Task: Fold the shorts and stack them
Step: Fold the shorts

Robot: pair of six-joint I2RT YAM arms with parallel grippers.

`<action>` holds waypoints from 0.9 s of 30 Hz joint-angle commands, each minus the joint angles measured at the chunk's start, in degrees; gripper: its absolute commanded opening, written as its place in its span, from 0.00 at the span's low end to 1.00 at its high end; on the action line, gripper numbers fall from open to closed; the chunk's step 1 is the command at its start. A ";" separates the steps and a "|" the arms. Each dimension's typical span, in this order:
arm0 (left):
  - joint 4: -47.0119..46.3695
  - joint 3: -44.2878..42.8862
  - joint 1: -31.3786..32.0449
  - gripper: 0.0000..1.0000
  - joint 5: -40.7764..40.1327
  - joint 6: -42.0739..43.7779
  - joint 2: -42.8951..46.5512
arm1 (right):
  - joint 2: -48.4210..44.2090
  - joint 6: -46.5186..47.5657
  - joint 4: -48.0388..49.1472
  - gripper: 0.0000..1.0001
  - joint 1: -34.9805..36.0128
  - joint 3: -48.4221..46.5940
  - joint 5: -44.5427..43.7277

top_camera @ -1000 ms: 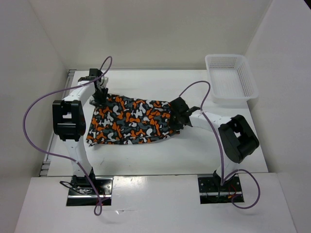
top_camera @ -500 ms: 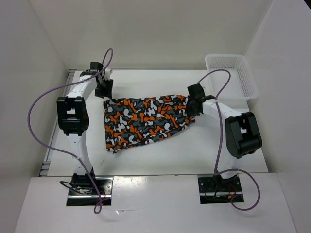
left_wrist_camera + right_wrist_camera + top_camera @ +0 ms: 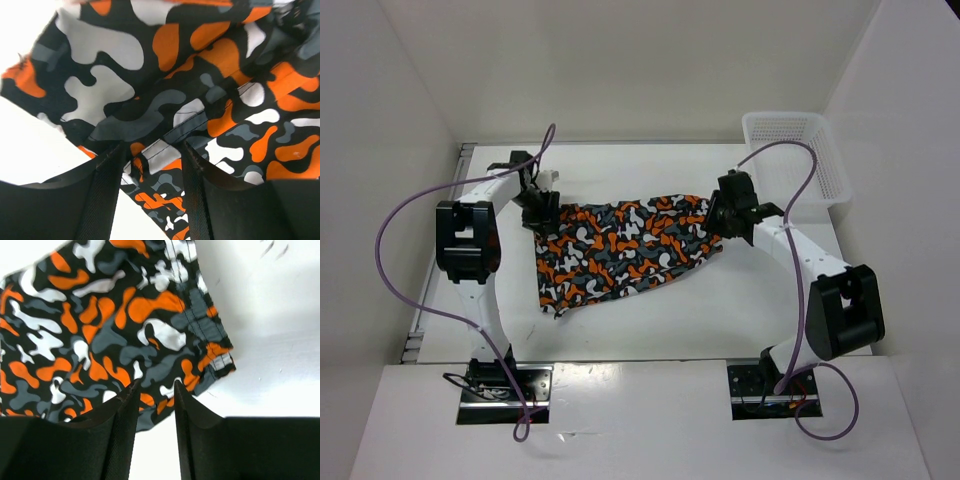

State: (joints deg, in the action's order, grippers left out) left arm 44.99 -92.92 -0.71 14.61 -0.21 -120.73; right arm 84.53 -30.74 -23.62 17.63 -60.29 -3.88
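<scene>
The shorts [image 3: 620, 250], in orange, black, grey and white blobs, lie spread on the white table, slanting from the back right down to a front-left corner. My left gripper [image 3: 537, 208] hovers over their back-left end. In the left wrist view its jaws [image 3: 152, 147] stand open, with a stitched hem of the shorts [image 3: 175, 75] under the gap and nothing pinched. My right gripper [image 3: 718, 218] is at the shorts' right end. In the right wrist view it [image 3: 156, 385] is open just above the cloth's edge [image 3: 100, 330], with bare table showing through the gap.
A white mesh basket [image 3: 795, 205] stands at the back right corner, close behind the right arm. White walls close in the table on the left, back and right. Purple cables loop off both arms.
The right gripper pulled the shorts' right end back and to the right, then opened and let go. The left gripper shifted slightly right along the back-left end.
</scene>
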 commanded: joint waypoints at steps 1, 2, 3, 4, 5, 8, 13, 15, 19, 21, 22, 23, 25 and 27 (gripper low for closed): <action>0.27 0.55 0.10 0.56 1.48 0.21 2.78 | -1.74 -2.04 -0.64 0.39 -0.14 2.37 1.32; -0.25 0.55 -0.43 0.56 1.47 0.21 2.78 | -1.74 -2.82 -0.64 0.39 -0.14 3.16 1.94; -0.78 0.55 -0.43 0.56 1.47 0.21 2.78 | -1.74 -2.83 -0.64 0.41 -0.14 3.16 2.64; -0.78 0.55 -0.43 0.56 1.47 0.21 2.78 | -1.22 -3.53 0.05 0.41 -0.14 3.77 4.22; -1.48 0.03 -1.04 0.56 1.47 0.21 3.30 | -0.69 -4.06 1.02 0.44 -0.14 4.65 5.01; -2.54 -0.50 -1.05 0.57 0.95 0.21 4.97 | 0.98 -6.61 2.69 0.51 -0.14 6.06 6.77; -3.41 0.55 -1.05 0.60 -0.29 0.21 6.21 | 3.00 -10.21 6.12 0.66 -0.14 8.00 7.31; -3.95 1.78 -1.05 0.61 -2.04 0.21 6.21 | 3.53 -11.01 6.13 0.70 -0.14 8.52 6.79; -5.00 3.01 -1.05 0.62 -2.74 0.21 4.19 | 4.15 -12.93 4.81 0.72 -1.19 8.00 5.02; -5.53 3.01 -1.05 0.64 -2.75 0.21 5.31 | 3.28 -13.64 4.02 0.72 -2.24 8.00 5.02; -6.14 3.01 -1.05 0.64 -1.96 0.21 6.11 | 2.05 -14.60 4.02 0.72 -2.25 8.00 5.02; -7.36 3.53 -1.05 0.65 -1.96 0.21 8.12 | 1.34 -15.57 4.02 0.72 -2.25 8.61 5.02; -8.60 4.24 -1.05 0.66 -2.91 0.21 9.98 | 0.19 -16.45 4.02 0.73 -2.25 8.61 5.02; -9.83 5.64 -1.05 0.66 -6.15 0.21 11.30 | -0.51 -16.98 4.54 0.75 -2.77 9.23 5.02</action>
State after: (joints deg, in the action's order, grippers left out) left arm 38.33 -88.29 -1.45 11.29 -0.21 -114.76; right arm 87.02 -45.36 -20.53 15.44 -51.94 2.13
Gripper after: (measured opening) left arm 0.661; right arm 0.742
